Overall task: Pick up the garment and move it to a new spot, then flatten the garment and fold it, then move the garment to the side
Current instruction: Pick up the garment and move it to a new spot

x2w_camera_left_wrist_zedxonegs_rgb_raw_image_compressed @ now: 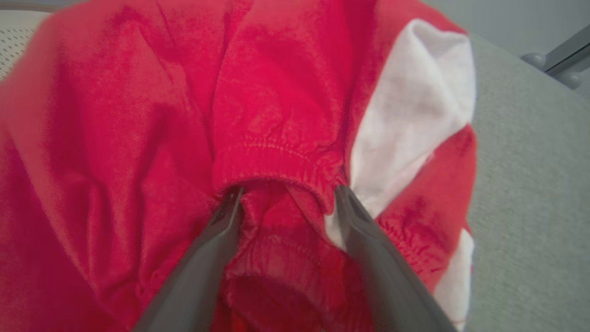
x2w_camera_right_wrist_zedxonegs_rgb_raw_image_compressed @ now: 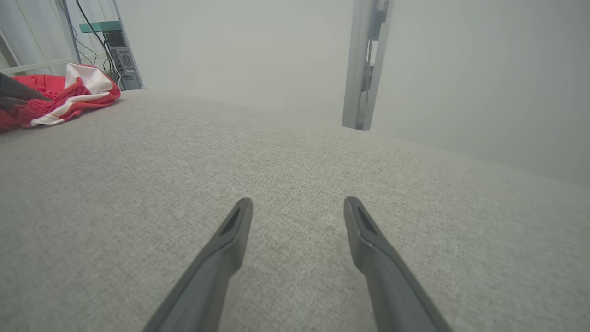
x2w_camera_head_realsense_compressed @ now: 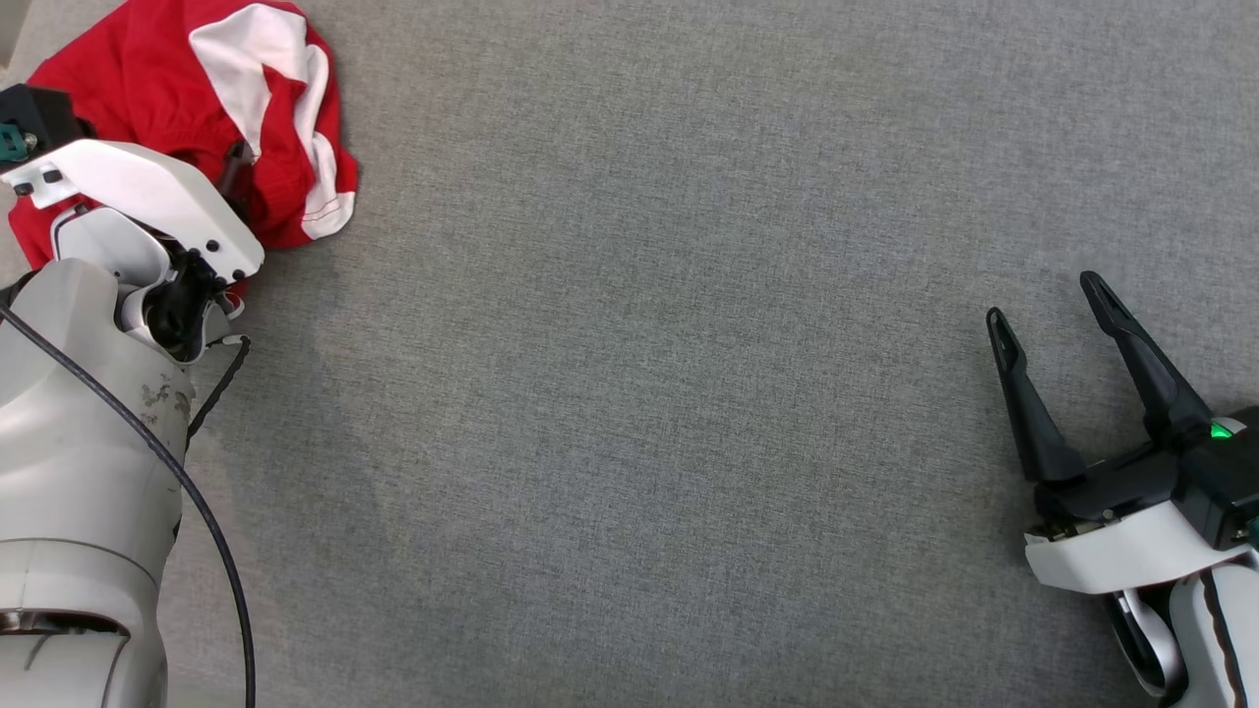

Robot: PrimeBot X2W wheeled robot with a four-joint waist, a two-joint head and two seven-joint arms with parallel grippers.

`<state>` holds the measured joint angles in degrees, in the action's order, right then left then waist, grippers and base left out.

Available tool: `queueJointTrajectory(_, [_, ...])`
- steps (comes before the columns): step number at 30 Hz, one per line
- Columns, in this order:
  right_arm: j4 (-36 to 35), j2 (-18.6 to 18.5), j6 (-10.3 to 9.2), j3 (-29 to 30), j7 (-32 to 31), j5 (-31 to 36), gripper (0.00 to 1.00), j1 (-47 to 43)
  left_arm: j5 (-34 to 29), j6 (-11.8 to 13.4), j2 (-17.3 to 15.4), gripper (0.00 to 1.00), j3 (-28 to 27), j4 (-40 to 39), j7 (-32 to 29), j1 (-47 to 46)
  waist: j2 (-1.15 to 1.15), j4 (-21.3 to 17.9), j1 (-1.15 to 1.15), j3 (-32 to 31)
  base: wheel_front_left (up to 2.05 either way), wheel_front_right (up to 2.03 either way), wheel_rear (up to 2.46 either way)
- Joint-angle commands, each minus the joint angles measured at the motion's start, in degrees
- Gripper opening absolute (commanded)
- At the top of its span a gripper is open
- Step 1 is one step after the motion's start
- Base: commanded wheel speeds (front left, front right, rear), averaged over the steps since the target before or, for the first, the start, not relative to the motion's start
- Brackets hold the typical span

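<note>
The garment (x2w_camera_head_realsense_compressed: 236, 98) is a crumpled red piece with white panels, bunched at the far left corner of the grey cloth surface (x2w_camera_head_realsense_compressed: 669, 374). My left gripper (x2w_camera_left_wrist_zedxonegs_rgb_raw_image_compressed: 288, 191) is open and pushed into it: both fingers straddle a fold of the red elastic hem (x2w_camera_left_wrist_zedxonegs_rgb_raw_image_compressed: 276, 161), their tips buried in the cloth. In the head view the left wrist housing (x2w_camera_head_realsense_compressed: 148, 197) covers part of the garment. My right gripper (x2w_camera_head_realsense_compressed: 1048, 300) hovers open and empty low over the surface at the right, far from the garment (x2w_camera_right_wrist_zedxonegs_rgb_raw_image_compressed: 69, 94).
The grey surface ends at a far edge, with a metal post (x2w_camera_right_wrist_zedxonegs_rgb_raw_image_compressed: 366, 64) and pale wall behind it. Shelving and cables (x2w_camera_right_wrist_zedxonegs_rgb_raw_image_compressed: 110, 41) stand behind the garment. A black cable (x2w_camera_head_realsense_compressed: 197, 511) runs along my left arm.
</note>
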<state>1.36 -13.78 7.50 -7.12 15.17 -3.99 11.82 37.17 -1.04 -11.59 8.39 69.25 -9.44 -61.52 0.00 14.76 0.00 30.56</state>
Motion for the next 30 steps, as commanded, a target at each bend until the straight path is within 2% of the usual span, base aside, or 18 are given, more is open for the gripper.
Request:
queueJointTrajectory(1, [1.3, 0.0, -0.01, 0.1, 0.0, -0.2, 1.00, 0.4, -0.4, -1.1, 0.2, 0.07, 0.5, 0.6, 0.3, 0.0, 0.00, -0.3, 0.00, 0.3, 0.00, 0.00, 0.00])
queueJointTrajectory(2, [1.4, 0.1, -0.01, 0.1, 0.0, -0.2, 1.00, 0.4, -0.4, -1.4, 0.3, 0.00, 0.7, 0.8, 0.6, 0.3, 0.00, -0.4, 0.00, 0.4, 0.00, 0.00, 0.00])
queueJointTrajectory(4, [1.5, 0.2, -0.01, 0.0, 0.0, -0.2, 1.00, 0.6, -0.5, -1.6, 0.2, 0.00, 0.8, 0.9, 1.4, 0.4, 0.00, -0.5, 0.00, 0.4, 0.00, 0.00, 0.00])
queueJointTrajectory(12, [1.7, 1.7, -0.01, -0.8, 0.0, -0.5, 1.00, 2.1, -0.5, -1.8, -1.5, 0.00, -1.0, -2.2, 20.0, 0.8, 0.00, -1.5, 0.00, -1.2, 0.00, 0.00, 0.00])
queueJointTrajectory(14, [1.7, 2.2, -0.01, -0.8, 0.0, -0.7, 1.00, 2.2, -0.8, -2.5, -1.5, 0.00, -0.9, -3.1, 22.5, 1.3, 0.00, -2.0, 0.00, -2.3, 0.00, 0.00, 0.00])
queueJointTrajectory(19, [1.9, 3.4, -0.01, 0.1, 0.0, -0.7, 1.00, 1.6, -2.4, -3.3, -1.8, 0.00, -0.9, -7.6, 24.6, 2.9, 0.00, -2.7, 0.00, -5.8, 0.00, 0.00, 0.00])
queueJointTrajectory(23, [2.3, 4.3, -0.01, 1.4, 0.0, -1.0, 1.00, 0.6, -4.5, -3.5, -1.4, 0.00, -1.2, -14.2, 24.7, 5.2, 0.00, -3.6, 0.00, -8.9, 0.00, 0.00, 0.00])
queueJointTrajectory(30, [1.8, 5.6, -0.01, 4.2, 0.0, -1.1, 1.00, -0.5, -5.7, -4.9, -0.5, 0.00, -0.3, -23.9, 24.6, 9.1, 0.00, -6.9, 0.00, -14.0, 0.00, 0.00, 0.00])
